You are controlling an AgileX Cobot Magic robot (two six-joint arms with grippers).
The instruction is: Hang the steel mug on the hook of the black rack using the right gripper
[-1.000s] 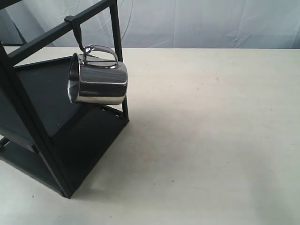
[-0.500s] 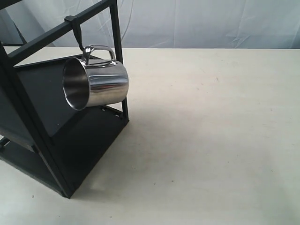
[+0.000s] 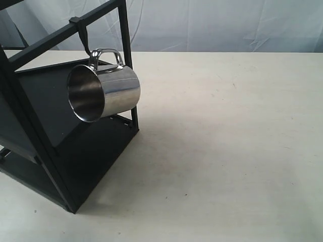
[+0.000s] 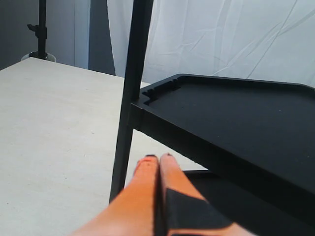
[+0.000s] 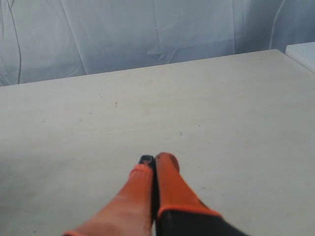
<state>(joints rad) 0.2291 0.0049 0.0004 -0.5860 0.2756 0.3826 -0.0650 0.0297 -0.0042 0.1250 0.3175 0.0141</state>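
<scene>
The steel mug (image 3: 103, 92) is hanging by its handle on the hook (image 3: 85, 40) of the black rack (image 3: 55, 108) — task looking done. The right gripper (image 5: 156, 160) is sitting clenched, empty, over bare table (image 5: 221, 113); the left gripper (image 4: 158, 159) is pinched closed too — 0 steps left.
</scene>
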